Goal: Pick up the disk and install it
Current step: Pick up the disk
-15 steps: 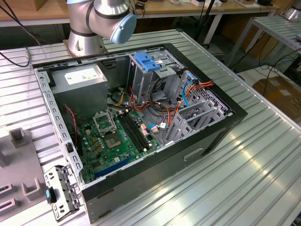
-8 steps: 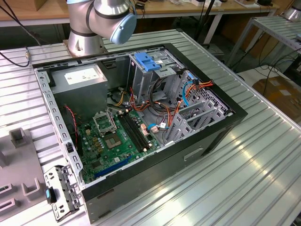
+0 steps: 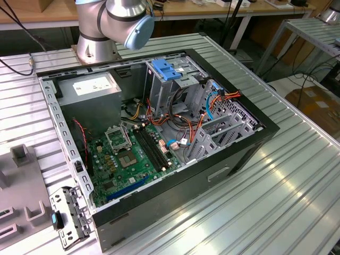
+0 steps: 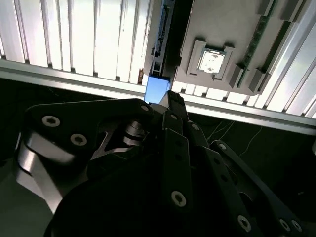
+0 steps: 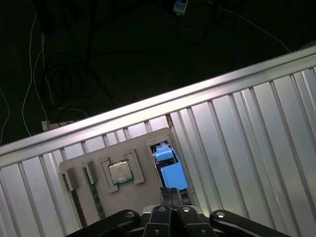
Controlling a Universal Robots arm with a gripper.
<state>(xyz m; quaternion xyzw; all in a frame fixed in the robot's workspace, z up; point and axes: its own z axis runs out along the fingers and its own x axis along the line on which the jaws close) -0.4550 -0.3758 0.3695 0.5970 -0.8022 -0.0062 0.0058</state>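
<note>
The disk (image 3: 68, 218) rests at the edge of a grey fixture plate (image 3: 21, 180), outside the exterior view. It is a dark drive in a blue plastic caddy. In both wrist views its blue caddy (image 5: 173, 174) (image 4: 157, 89) lies just beyond my fingertips, set in a slot of the plate. My gripper (image 5: 172, 195) (image 4: 170, 101) hovers above it, the two fingers pressed together with nothing between them. The grey drive cage (image 3: 172, 85) with a blue latch stands at the back of the case.
The fixture plate (image 5: 98, 153) also holds a processor chip (image 5: 120, 172) and memory sticks (image 5: 94, 190). The ribbed metal table's edge (image 5: 148, 106) runs close by, with dark floor and cables beyond. Inside the case are a green motherboard (image 3: 130, 156), a power-supply box (image 3: 90, 87) and loose cables.
</note>
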